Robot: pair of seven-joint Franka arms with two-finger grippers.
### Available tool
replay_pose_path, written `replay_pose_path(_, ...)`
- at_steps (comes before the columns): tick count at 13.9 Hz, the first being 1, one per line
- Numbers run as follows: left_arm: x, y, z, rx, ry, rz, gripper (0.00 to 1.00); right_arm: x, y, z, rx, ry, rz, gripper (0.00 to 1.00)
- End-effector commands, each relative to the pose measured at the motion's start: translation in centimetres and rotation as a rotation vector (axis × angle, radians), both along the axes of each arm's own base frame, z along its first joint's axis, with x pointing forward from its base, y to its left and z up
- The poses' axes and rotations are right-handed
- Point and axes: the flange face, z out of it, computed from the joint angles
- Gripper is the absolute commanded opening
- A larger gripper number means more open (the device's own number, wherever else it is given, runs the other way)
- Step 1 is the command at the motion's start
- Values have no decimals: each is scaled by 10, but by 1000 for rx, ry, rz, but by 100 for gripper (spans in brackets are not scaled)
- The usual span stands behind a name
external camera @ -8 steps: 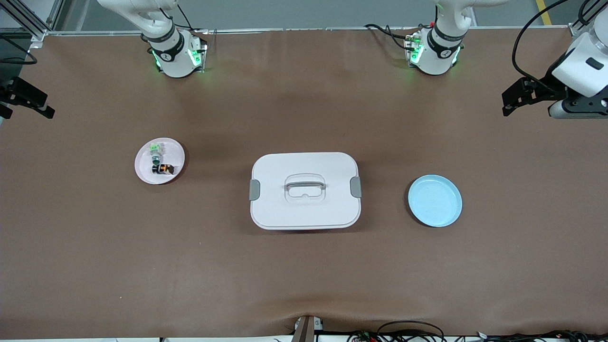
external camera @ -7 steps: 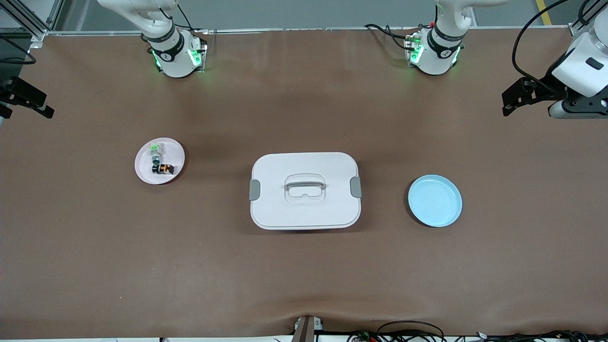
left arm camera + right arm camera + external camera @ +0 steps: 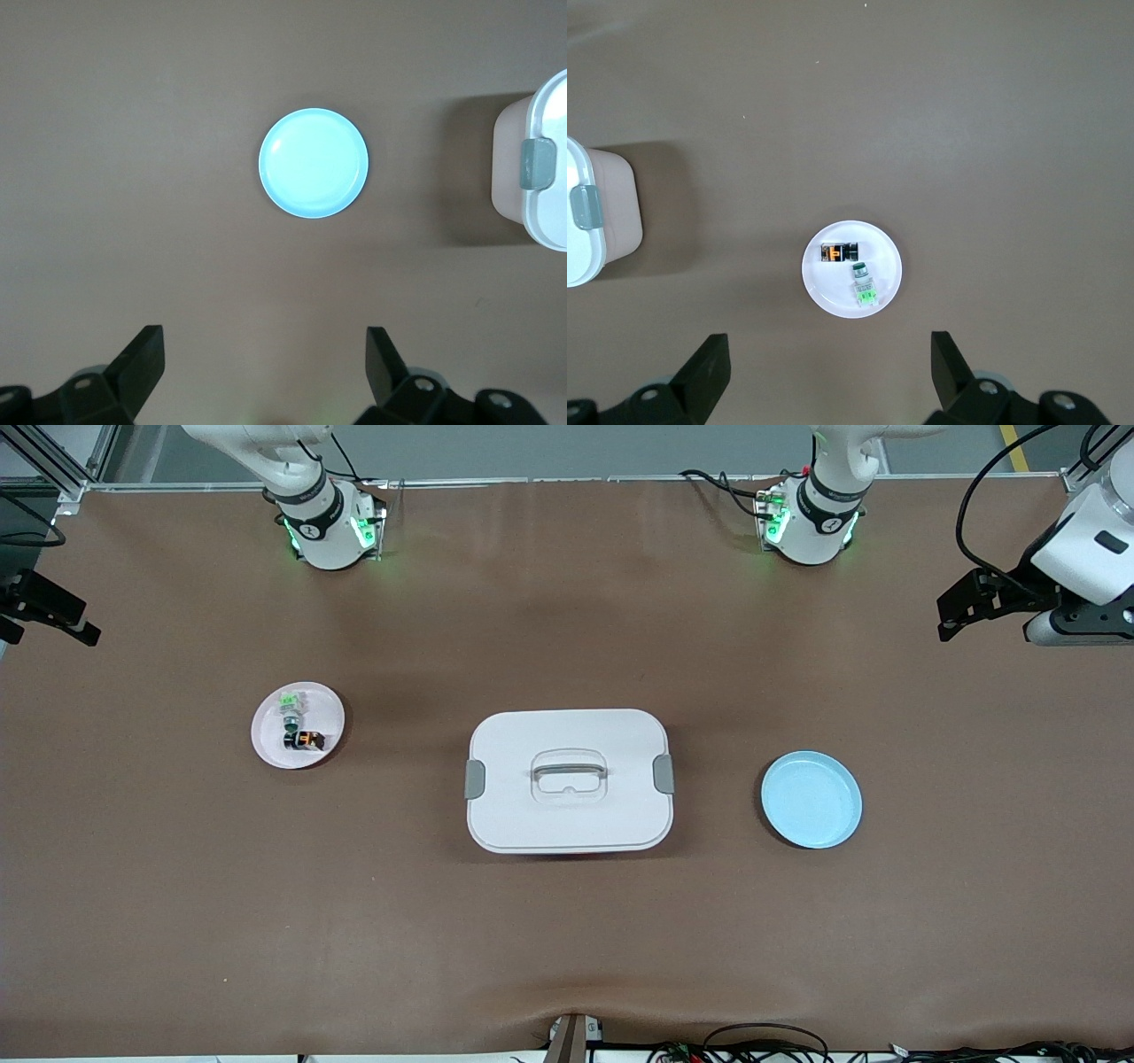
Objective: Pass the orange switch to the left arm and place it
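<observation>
Two arms stand at the top edge of the brown bench (image 3: 567,939), both waiting high above it. The left tool (image 3: 266,372) hangs over the bench end where the blue plate (image 3: 811,799) lies, its fingers (image 3: 142,359) spread wide and holding nothing. The right tool (image 3: 830,372) hangs over the opposite end, above the pink plate (image 3: 270,748), likewise wide open and empty.

On the pink plate rests the orange switch (image 3: 304,740) (a small black piece with an orange part), lying on its side, with the green switch (image 3: 288,701) just beside it, farther from the front camera. The white box (image 3: 569,781) sits mid-bench between the two plates, lid on, grey latches at both ends and a recessed handle in the lid. The blue plate has nothing on it.
</observation>
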Motion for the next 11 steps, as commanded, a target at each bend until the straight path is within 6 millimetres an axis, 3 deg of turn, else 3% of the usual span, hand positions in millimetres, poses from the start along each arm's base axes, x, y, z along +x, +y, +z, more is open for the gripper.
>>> replay_pose_path(1, 2, 2, 3, -9, 9, -8, 100, -5, 0, 3, 9, -2, -18, 100)
replay_pose_path(11, -2, 4, 2, -2, 37, 2, 100, 2, -4, -5, 9, 13, -23, 100)
